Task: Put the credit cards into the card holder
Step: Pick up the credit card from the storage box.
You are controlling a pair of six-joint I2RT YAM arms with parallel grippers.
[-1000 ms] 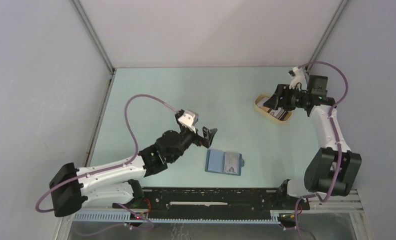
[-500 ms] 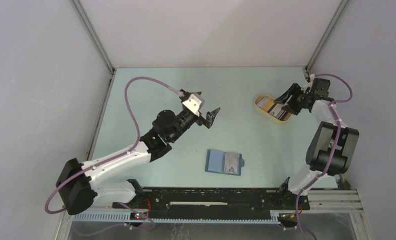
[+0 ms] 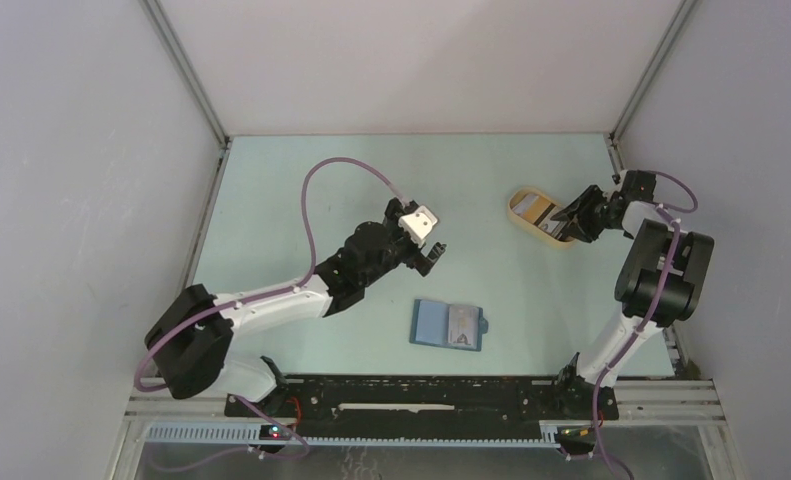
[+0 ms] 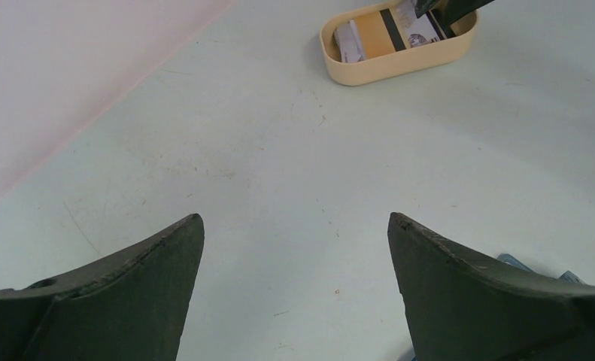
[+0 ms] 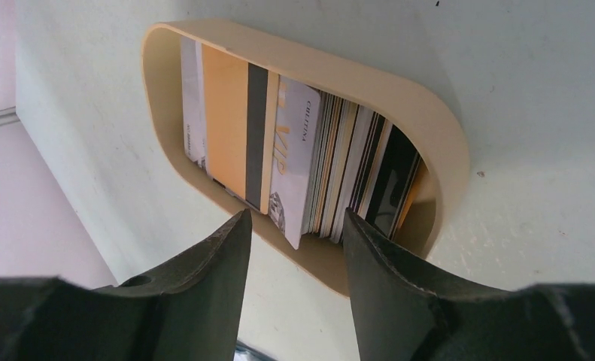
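The card holder (image 3: 447,324), a teal-blue wallet, lies open on the table with one whitish card (image 3: 461,325) on its right half. Its corner shows in the left wrist view (image 4: 514,262). Several more credit cards (image 5: 332,169) stand packed on edge in a tan oval tray (image 3: 531,222). My right gripper (image 3: 570,221) is open at the tray's right end. In the right wrist view it (image 5: 295,219) has its tips at the tray's near wall (image 5: 429,113), holding nothing. My left gripper (image 3: 433,256) is open and empty over bare table above the wallet (image 4: 294,219).
The tray with its cards shows far off in the left wrist view (image 4: 399,56). The enclosure walls stand at the left, back and right. A black rail (image 3: 421,392) runs along the near edge.
My left gripper moved only a little, staying above the wallet. My right gripper came down from over the tray to the tray's right end. The wallet stayed put.
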